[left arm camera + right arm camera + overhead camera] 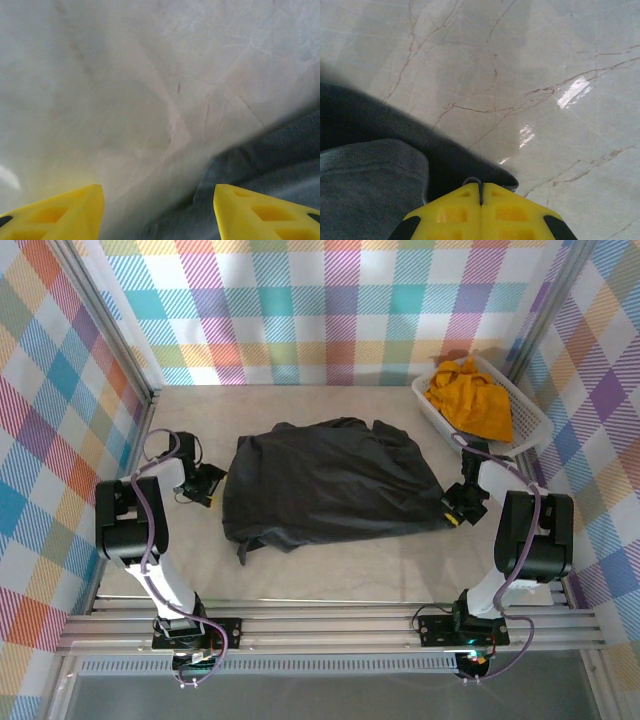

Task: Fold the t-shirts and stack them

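Observation:
A black t-shirt (330,480) lies crumpled in the middle of the table. My right gripper (458,508) is at its right edge, low on the table. In the right wrist view the right gripper (481,192) is shut on a thin fold of the shirt's dark hem (470,165). My left gripper (205,485) sits just off the shirt's left edge. In the left wrist view the left gripper (159,210) is open, with yellow fingertips (70,210) wide apart over bare table and the shirt's grey-black edge (270,155). A mustard yellow t-shirt (470,400) lies bunched in the basket.
A white lattice basket (530,425) stands at the back right against the checked wall. Marbled beige table (330,570) runs in front of the black shirt, and behind it up to the wall. Metal frame rails border the near edge.

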